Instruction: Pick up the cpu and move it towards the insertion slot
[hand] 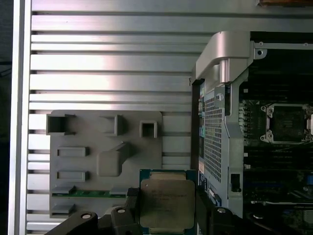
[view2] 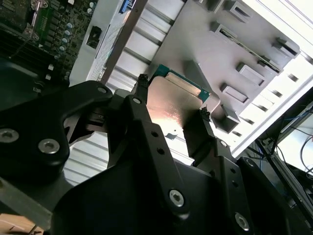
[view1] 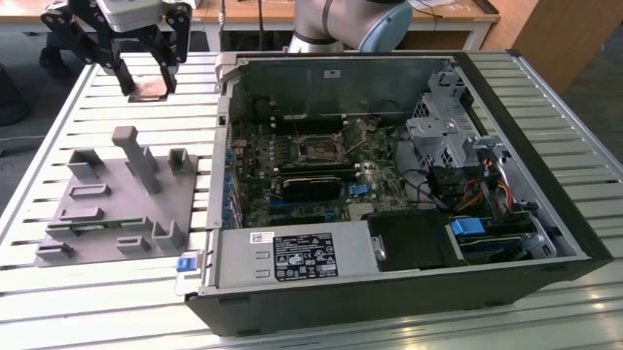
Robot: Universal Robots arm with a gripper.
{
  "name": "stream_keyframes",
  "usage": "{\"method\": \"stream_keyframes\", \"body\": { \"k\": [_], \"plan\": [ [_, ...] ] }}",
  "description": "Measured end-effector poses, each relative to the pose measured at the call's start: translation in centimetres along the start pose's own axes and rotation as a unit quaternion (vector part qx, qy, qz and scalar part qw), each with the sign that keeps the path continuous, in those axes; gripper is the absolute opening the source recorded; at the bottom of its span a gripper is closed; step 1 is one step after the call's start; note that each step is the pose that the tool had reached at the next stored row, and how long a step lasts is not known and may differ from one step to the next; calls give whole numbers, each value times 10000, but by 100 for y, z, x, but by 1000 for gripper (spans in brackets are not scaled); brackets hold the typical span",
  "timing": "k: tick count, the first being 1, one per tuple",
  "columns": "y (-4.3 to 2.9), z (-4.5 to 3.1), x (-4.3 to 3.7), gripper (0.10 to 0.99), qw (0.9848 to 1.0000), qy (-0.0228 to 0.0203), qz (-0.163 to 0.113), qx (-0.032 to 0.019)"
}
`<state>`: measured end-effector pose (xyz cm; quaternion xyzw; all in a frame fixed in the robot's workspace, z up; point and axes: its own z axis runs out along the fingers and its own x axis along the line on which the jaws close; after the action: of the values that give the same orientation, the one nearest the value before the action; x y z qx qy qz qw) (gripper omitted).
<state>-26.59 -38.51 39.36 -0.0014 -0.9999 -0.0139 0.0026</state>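
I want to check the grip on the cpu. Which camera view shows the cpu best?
The first wrist view: the cpu faces the camera flat, with its silver top and pale rim between the gripper fingers. The second wrist view shows its shiny face at a slant. In the exterior view it is a small plate in the gripper.

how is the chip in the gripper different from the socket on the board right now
The cpu is held above the slatted table between the gripper fingers; the insertion slot sits fixed on the board inside the computer case. The cpu shows a solid shiny metal face; the insertion slot has a dark open centre inside a silver frame. Both are square.
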Motion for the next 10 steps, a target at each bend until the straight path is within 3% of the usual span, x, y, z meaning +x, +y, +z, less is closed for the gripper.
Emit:
{"method": "stream_keyframes", "body": {
  "k": [10],
  "plan": [
    [0, 0, -45, 541, 10000, 0, 0, 0]
  ]
}}
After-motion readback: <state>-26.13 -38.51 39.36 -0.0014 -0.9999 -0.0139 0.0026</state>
